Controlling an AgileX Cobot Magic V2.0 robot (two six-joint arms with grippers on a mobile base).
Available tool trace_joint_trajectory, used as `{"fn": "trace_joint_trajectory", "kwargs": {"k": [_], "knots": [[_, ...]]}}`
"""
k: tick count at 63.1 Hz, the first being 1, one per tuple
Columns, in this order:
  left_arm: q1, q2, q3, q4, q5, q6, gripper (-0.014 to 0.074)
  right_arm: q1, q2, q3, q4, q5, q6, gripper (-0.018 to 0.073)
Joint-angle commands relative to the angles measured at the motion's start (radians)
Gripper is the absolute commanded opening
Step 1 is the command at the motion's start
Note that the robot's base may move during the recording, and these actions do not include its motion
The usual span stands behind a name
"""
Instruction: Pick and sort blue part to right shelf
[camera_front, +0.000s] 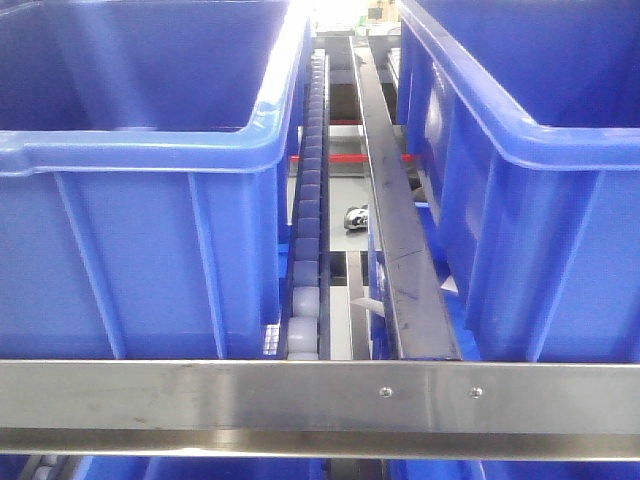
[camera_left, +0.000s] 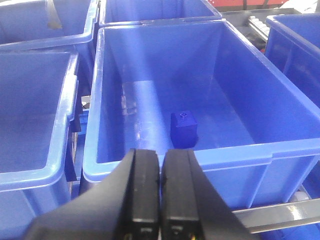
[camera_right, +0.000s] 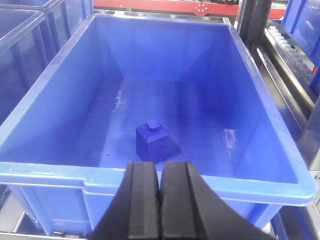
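Blue part (camera_right: 152, 140) sits upright at frame centre, stud up, its base visible inside the bin (camera_right: 55, 100) rim. Both grippers, left (camera_left: 161, 187) and right (camera_right: 160, 197), are closed and empty.

We see our body only in the two wrist views. The left gripper (camera_left: 160, 187) shows as two black fingers (camera_left: 143, 192) with a matte, rubbery look and rounded top edges, their flat inner faces meeting along a thin dark seam. They widen downward into a dark grey housing that fills the bottom of the view. The right gripper (camera_right: 160, 200) looks the same: two black, blocky fingers (camera_right: 176, 200) pressed together, sloping out into a dark base. No cables show.
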Motion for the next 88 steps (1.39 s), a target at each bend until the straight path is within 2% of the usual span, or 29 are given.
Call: {"fn": "trace_joint_trajectory", "kwargs": {"k": [1, 7, 13, 21, 29, 34, 42, 51, 56, 88], "knots": [[-0.002, -0.017, -0.021, 0.005, -0.084, -0.010, 0.0125, -0.004, -0.010, -0.026, -0.003, -0.082, -0.007, 0.0035], [-0.002, -0.017, 0.006, 0.023, -0.087, -0.010, 0.0125, -0.004, -0.010, -0.026, -0.003, -0.082, -0.007, 0.0035], [0.045, -0.021, 0.059, 0.049, -0.182, -0.010, 0.0125, -0.004, -0.010, -0.026, -0.003, -0.082, -0.007, 0.0035], [0.162, -0.021, 0.173, 0.008, -0.394, -0.010, 0.0125, -0.004, -0.010, -0.026, -0.003, -0.082, -0.007, 0.0035], [0.269, -0.021, 0.357, -0.103, -0.629, -0.010, 0.0125, -0.004, -0.010, -0.026, -0.003, -0.082, -0.007, 0.0035], [0.297, -0.021, 0.463, -0.120, -0.755, -0.010, 0.0125, -0.004, -0.010, -0.026, -0.003, -0.082, -0.007, 0.0035], [0.283, -0.021, 0.613, -0.111, -0.908, -0.010, 0.0125, -0.004, -0.010, -0.026, -0.003, -0.082, -0.007, 0.0035], [0.256, -0.021, 0.696, -0.111, -0.927, -0.010, 0.0125, -0.004, -0.010, -0.026, -0.003, -0.082, -0.007, 0.0035], [0.252, -0.021, 0.742, -0.111, -0.991, -0.010, 0.0125, -0.004, -0.010, -0.026, -0.003, -0.082, -0.007, 0.0035], [0.254, -0.021, 0.741, -0.111, -0.985, -0.010, 0.0125, -0.004, -0.010, -0.026, -0.003, -0.082, -0.007, 0.0035]]}}
